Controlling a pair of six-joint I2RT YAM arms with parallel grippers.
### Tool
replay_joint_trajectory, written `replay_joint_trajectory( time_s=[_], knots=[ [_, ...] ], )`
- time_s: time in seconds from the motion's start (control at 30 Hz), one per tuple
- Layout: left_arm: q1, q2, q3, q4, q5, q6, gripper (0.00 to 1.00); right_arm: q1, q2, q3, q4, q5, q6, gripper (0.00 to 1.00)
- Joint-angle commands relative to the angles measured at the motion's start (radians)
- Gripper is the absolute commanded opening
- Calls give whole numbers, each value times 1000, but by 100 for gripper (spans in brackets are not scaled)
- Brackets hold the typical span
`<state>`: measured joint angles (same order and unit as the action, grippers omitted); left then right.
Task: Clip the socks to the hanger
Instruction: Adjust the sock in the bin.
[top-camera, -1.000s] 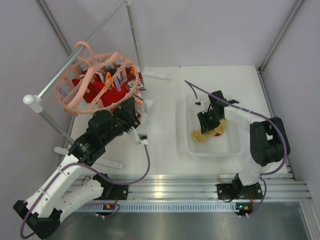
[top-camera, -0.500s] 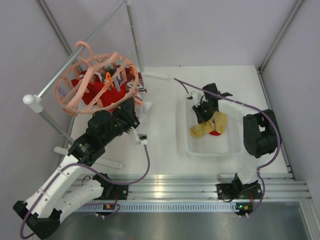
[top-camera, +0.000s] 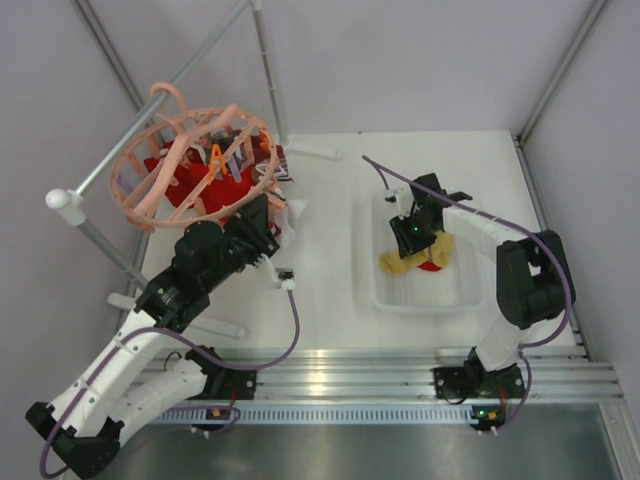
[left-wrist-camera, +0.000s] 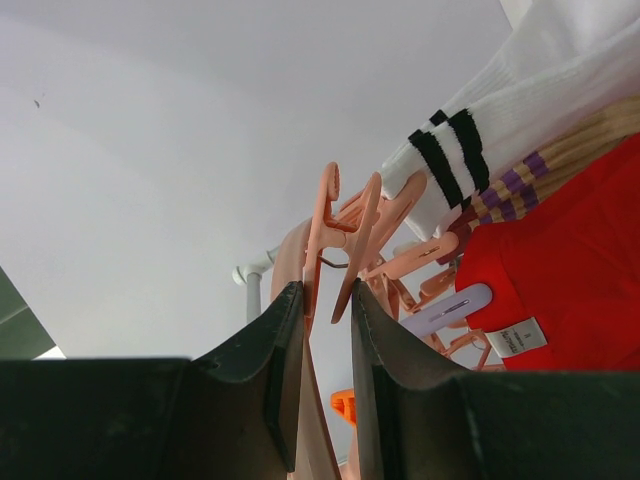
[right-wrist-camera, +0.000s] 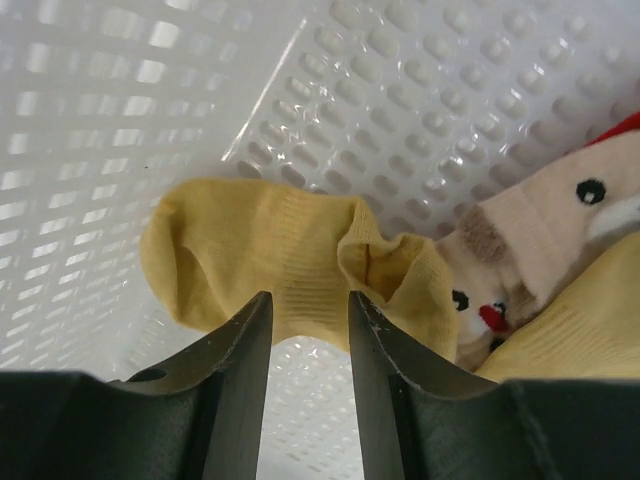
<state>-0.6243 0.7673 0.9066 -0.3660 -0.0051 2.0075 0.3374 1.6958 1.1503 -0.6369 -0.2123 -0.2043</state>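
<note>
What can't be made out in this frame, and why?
1. Right wrist view: whether the right gripper pinches the yellow sock; its fingers cover the edge.
2. Left wrist view: whether the left gripper squeezes the peach clip; fingers hide the contact.
3. Top view: sock count in the basket; the right arm covers them.
4. Left wrist view: label print on the red sock, too small.

Tray wall (right-wrist-camera: 80, 150) flanks mustard sock (right-wrist-camera: 260, 250) (open above).

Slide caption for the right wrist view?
Right end effector at a mustard sock's edge in the white perforated basket.
</note>
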Motion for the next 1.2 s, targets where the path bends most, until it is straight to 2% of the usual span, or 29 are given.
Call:
replay_joint_trajectory(
  time_s=[0.0, 0.2, 0.3, 0.37, 0.43, 0.77, 0.87, 1.07, 1.17],
  knots=[
    [0, -16, -11, 42, 16, 77, 0, 6, 2, -26, 6, 63, 164, 37],
    [0, -20, -12, 38, 14, 71, 0, 17, 54, -38, 48, 71, 172, 34],
    [1, -23, -14, 41, 14, 69, 0, 17, 94, -29, 42, 51, 91, 22],
    [0, -26, -17, 42, 14, 65, 0, 15, 97, -31, 45, 48, 50, 8],
    [0, -29, -20, 42, 14, 62, 0, 17, 82, -31, 48, 50, -7, 0],
    [0, -33, -25, 45, 13, 59, 0, 26, -67, 75, -27, -93, -309, 0],
    [0, -31, -25, 47, 14, 60, 0, 43, -85, 97, -76, -136, -462, 0],
    [0, -23, -25, 52, 14, 62, 0, 71, -84, 57, -121, -199, -659, 13],
    [0, -23, -25, 49, 14, 59, 0, 71, -100, -6, -48, -156, -728, 33]
  ],
)
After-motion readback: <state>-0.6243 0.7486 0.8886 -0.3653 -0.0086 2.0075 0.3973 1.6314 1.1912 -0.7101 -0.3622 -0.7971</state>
